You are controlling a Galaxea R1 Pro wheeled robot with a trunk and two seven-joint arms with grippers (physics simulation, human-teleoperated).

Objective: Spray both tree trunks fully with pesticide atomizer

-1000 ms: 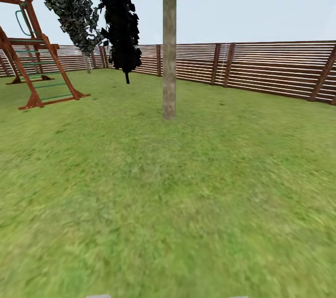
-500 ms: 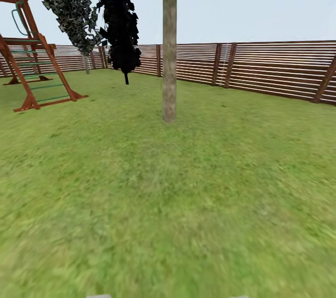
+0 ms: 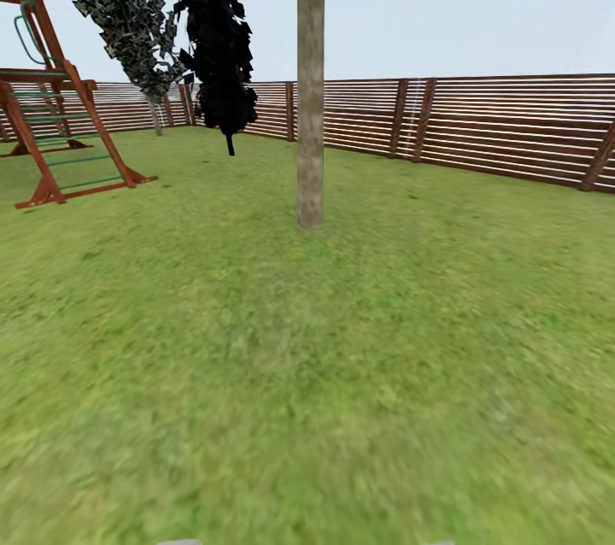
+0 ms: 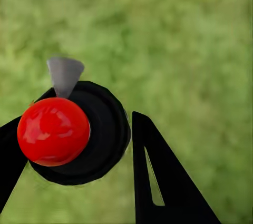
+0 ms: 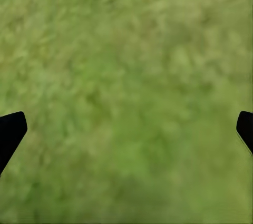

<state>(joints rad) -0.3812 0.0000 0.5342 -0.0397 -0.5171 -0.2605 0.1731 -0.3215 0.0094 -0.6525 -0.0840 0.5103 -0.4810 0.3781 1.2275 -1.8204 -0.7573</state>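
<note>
We'd rolled forward a bit, so the tree trunk at frame center sat lower and the swing frame slid left. The left gripper looked clamped on the pesticide atomizer, carried ready for spraying. The right gripper hung wide apart over the grass, idle.

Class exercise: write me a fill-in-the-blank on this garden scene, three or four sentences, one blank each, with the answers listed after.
1. The left hand is closed on an object with a glossy ____ ball on top.
2. The right hand is open, with only ____ between its fingers.
3. Behind the tree trunk runs a brown slatted wooden ____.
4. The wooden climbing frame stands on the ____ side of the head view.

Missing words: red; grass; fence; left
</note>
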